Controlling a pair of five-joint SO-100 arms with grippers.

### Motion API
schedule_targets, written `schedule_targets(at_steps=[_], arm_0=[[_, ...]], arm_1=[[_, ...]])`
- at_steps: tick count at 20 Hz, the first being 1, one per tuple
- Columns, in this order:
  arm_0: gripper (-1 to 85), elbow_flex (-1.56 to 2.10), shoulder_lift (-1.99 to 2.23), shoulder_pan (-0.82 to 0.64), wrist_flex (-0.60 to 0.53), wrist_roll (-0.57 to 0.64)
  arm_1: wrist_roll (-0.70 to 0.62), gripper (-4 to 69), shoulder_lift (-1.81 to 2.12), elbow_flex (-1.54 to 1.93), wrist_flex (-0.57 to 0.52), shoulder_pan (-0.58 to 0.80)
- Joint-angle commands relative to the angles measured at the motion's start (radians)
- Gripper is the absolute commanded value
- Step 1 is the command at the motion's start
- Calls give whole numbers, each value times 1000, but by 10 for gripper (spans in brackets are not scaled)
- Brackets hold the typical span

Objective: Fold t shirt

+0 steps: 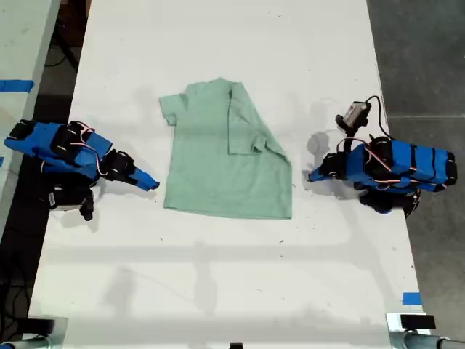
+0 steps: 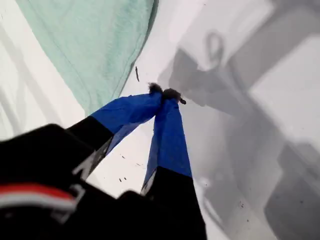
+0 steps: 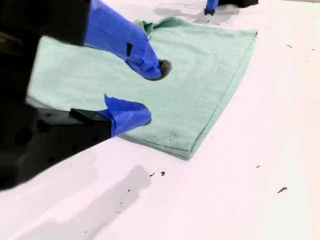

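The t shirt (image 1: 218, 167) lies flat mid-table (image 1: 218, 291), its right side in the exterior view folded inward. My first gripper (image 1: 312, 177) rests just right of it, jaws clenched and empty. My second gripper (image 1: 150, 185), just left, has its jaws released.

Robotics lab, white worktable (image 1: 218, 276), blue tape marks (image 1: 411, 298), bare grey floor (image 1: 421, 58), loose cables (image 1: 374, 109)

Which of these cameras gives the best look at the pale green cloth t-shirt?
The exterior view: the whole pale mint-green cloth t-shirt lies there, one sleeve side folded inward. The first wrist view catches only one edge. The second wrist view shows the lower part and hem, partly behind blue fingers.
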Motion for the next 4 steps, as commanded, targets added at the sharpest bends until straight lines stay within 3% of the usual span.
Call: schedule_targets(at_steps=[1, 4], arm_0=[[113, 5, 8, -3, -6, -15], [113, 5, 8, -3, -6, -15]], arm_1=[[9, 5, 9, 40, 5, -12], [12, 5, 9, 40, 5, -20]])
